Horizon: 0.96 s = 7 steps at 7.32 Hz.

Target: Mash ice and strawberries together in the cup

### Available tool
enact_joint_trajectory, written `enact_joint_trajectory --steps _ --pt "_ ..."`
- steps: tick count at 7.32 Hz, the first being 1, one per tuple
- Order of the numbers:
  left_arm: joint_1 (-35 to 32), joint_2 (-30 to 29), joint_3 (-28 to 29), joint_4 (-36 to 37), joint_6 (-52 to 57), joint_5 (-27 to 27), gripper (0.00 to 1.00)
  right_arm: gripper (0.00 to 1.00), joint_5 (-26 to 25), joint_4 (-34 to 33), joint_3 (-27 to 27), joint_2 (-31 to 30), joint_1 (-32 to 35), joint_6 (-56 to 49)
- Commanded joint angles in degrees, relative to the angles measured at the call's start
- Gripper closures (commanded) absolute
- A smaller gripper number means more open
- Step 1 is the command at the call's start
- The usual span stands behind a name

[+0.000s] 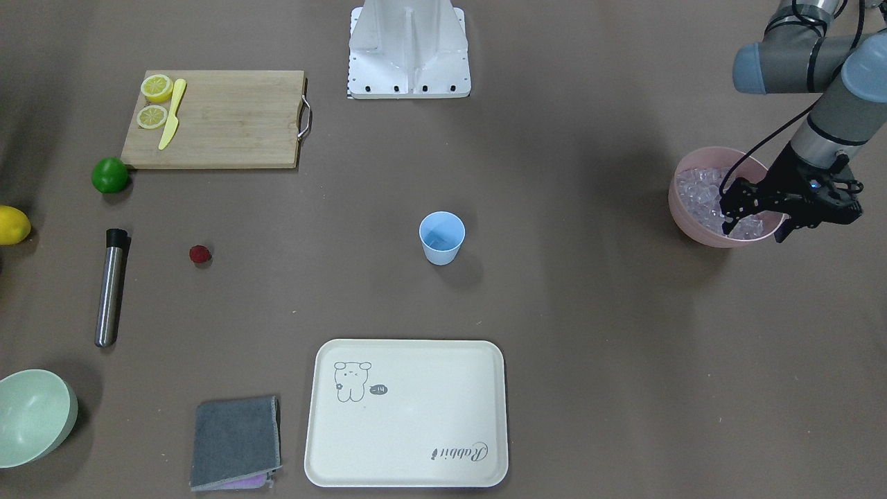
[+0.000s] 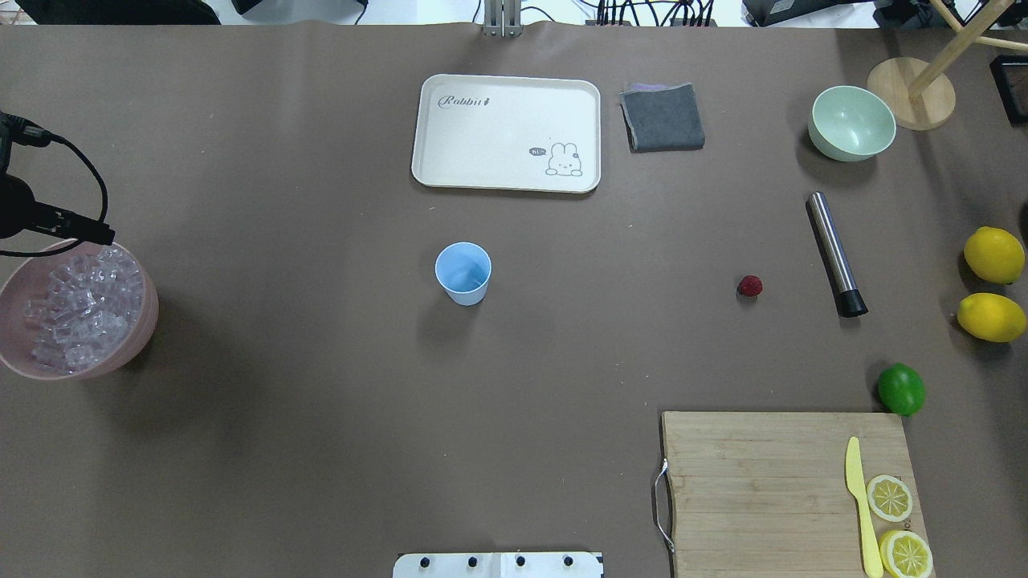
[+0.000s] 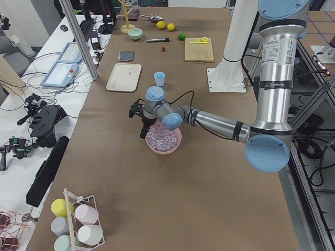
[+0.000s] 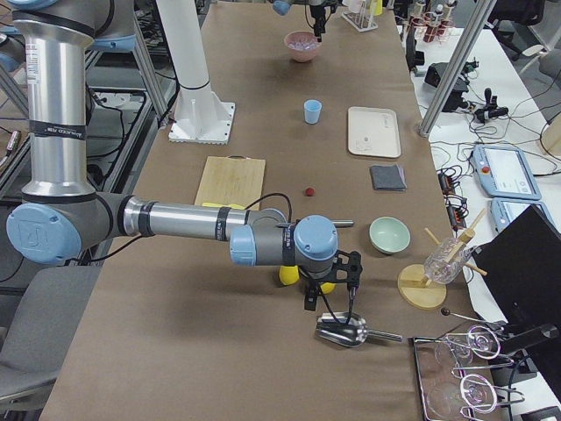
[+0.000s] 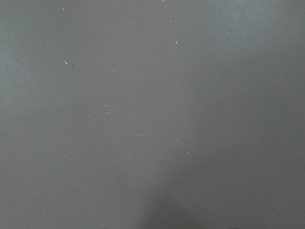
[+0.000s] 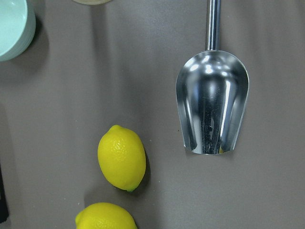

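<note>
My table from above: a cream tray (image 2: 482, 144) lies at 12 o'clock, a folded grey cloth (image 2: 662, 117) at 1 and a pale green bowl (image 2: 852, 123) at 2. A steel cylinder (image 2: 834, 249) with a black end and two whole lemons (image 2: 994, 254) sit at 3, with a lime (image 2: 900, 388) at 4. At 5, a wooden cutting board (image 2: 755, 482) carries a yellow knife (image 2: 860, 506) and two lemon halves (image 2: 890, 497). A pink bowl (image 2: 136, 341) stands at 9. In my right wrist view, a metal scoop (image 6: 213, 102) lies at 2 o'clock from a lemon.

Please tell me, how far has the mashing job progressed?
Nothing looks done: the cup seems empty. In hand: the left gripper is at the rim of the pink bowl. Left: ice and the strawberry, lying on the table, must enter the cup and be mashed.
</note>
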Motion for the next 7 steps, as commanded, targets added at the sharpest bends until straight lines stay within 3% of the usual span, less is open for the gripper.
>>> enact_joint_trajectory --steps 1,7 --pt "1.27 1.24 -0.23 -0.29 -0.15 0.18 0.09 0.0 0.09 0.0 -0.43 0.04 0.0 -0.02" --pt "4.44 3.35 0.12 -3.1 -1.56 0.27 0.1 0.0 0.09 0.09 -0.34 0.13 0.0 0.07"
